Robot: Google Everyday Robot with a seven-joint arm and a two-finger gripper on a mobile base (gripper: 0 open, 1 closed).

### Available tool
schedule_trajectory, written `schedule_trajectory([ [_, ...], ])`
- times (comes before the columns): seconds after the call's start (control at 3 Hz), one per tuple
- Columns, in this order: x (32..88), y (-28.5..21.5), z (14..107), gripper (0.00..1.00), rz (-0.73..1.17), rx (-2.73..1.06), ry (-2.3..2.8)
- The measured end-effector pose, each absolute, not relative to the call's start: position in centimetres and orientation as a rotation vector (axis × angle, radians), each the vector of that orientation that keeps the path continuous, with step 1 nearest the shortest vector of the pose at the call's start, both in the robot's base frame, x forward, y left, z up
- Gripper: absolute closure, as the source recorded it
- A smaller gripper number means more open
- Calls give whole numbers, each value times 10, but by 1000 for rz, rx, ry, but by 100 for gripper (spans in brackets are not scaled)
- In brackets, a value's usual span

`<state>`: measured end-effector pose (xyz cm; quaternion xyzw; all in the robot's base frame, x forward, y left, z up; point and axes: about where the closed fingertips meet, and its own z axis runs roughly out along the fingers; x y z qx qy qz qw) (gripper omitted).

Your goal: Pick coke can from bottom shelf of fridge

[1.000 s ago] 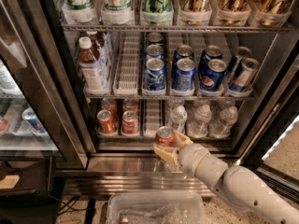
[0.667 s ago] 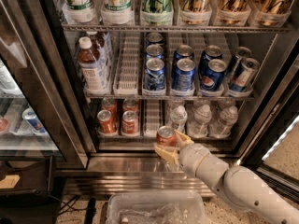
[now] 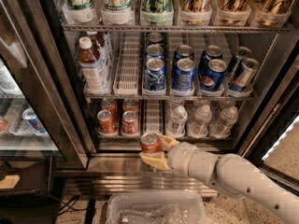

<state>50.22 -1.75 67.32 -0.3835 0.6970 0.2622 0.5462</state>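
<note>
The fridge [image 3: 56, 78] stands open in front of me. Its bottom shelf [image 3: 154, 135] holds four red coke cans [image 3: 106, 121] at the left in white lane trays and clear water bottles at the right. My gripper [image 3: 156, 152] reaches in from the lower right on a white arm. It is shut on a fifth coke can [image 3: 150, 143], red with a silver top, held upright just in front of the shelf's steel edge, over the steel sill [image 3: 117, 164].
The rack above holds blue Pepsi cans [image 3: 183, 74], an empty white lane tray [image 3: 127, 71] and brown bottles [image 3: 92, 65]. A neighbouring glass-fronted cooler [image 3: 23, 120] is at the left. A clear plastic bin [image 3: 154, 208] lies on the floor below my arm.
</note>
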Motion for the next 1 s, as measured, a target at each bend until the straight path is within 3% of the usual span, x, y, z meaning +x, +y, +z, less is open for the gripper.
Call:
schedule_trajectory([
  [1.0, 465, 17, 694, 100, 727, -1105, 1584],
])
